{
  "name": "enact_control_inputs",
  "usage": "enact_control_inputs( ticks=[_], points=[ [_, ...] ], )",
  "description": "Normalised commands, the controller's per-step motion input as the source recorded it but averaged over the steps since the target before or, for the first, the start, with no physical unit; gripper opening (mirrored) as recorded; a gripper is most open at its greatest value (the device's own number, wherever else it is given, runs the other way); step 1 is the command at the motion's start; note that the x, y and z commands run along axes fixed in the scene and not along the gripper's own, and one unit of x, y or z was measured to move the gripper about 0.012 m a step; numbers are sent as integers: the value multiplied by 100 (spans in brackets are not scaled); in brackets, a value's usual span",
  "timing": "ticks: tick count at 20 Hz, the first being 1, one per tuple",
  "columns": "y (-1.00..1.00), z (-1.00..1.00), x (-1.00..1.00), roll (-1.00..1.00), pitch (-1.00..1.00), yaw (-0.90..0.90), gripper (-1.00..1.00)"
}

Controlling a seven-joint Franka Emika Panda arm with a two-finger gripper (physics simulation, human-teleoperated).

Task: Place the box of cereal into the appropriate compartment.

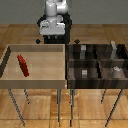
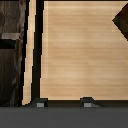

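The box of cereal is a thin red box lying on the floor of the light tan tray, toward the exterior view's left. The dark brown four-cell bin stands on the exterior view's right. Its far right cell holds a tall pale grey block. My gripper hangs high above the tray's far edge, well away from the box. In the wrist view my gripper is open and empty, fingertips apart over tan wood. The box is partly in the wrist view.
A small grey cube sits in the bin's near left cell. Other small pale items stand in the far left cell and the near right cell. Tray and bin stand side by side on thin legs. The dark bin wall shows in the wrist view.
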Motion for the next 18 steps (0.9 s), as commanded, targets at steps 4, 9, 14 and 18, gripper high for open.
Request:
enact_control_inputs(
  ticks=[4,9,14,18],
  points=[
    [0,0,0,0,0,0,100],
    [-40,0,0,0,0,0,100],
    [-100,0,0,0,0,0,100],
    [-100,0,0,0,0,0,100]
  ],
)
